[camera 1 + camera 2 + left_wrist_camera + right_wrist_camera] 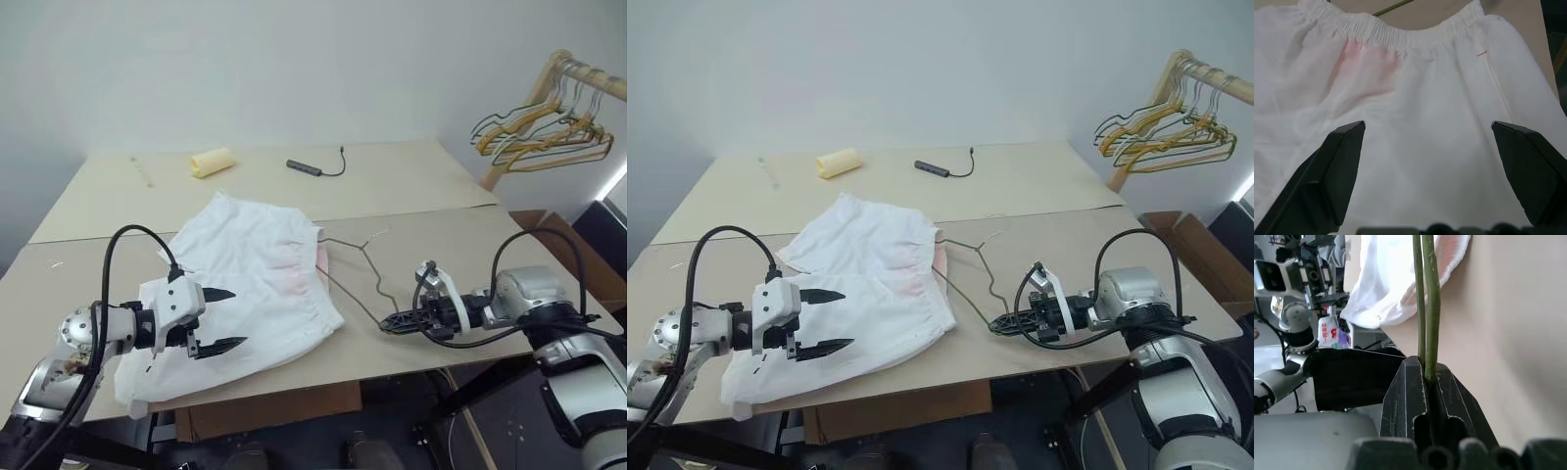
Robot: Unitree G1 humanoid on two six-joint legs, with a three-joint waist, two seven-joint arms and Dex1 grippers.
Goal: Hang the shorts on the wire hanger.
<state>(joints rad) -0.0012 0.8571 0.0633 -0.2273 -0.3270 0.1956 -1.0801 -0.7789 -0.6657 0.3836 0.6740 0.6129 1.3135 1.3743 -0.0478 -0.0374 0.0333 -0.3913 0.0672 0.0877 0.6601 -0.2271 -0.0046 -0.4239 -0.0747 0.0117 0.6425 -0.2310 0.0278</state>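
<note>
right now, spread flat on the tan table (pixel 431 186): shorts (pixel 257 284), white, waistband toward the table's right side, faint pink patch near it. just beside that waistband, partly tucked under the fabric: wire hanger (pixel 355 272), thin and dark, lying on the tabletop. clamped tight on the hanger's near end: right gripper (pixel 389 324), fingers pressed together around the wire. hovering over the near left part of the shorts: left gripper (pixel 217 319), fingers spread wide, holding nothing. farther back: a yellow roll (pixel 211 162), a dark cable (pixel 315 167), and yellow-gold hangers (pixel 539 132) bunched on a wooden rack at the right.
</note>
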